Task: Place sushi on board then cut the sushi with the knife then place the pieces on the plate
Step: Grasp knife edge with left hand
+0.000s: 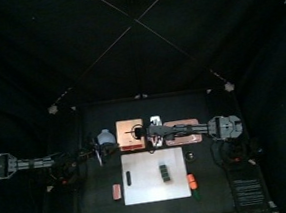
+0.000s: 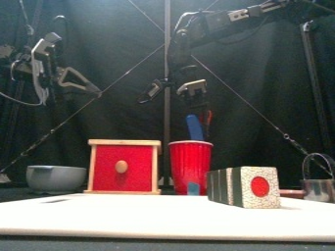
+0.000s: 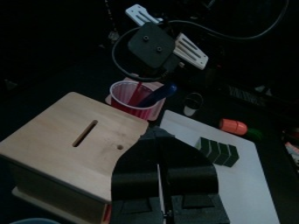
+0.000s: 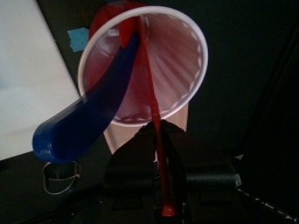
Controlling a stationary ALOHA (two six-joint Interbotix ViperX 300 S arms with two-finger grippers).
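My right gripper (image 2: 181, 90) hangs above the red cup (image 2: 190, 167), 2 jaws closed on the red knife beside the blue knife (image 2: 194, 126). My left gripper (image 3: 160, 156) sits closed near the wooden box (image 3: 82, 140). The sushi roll (image 2: 242, 186) lies on the white board (image 2: 118, 211).

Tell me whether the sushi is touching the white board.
Touching. In the front view the sushi sits directly on the board, with no gap beneath it; the left wrist view also shows it lying on the board.
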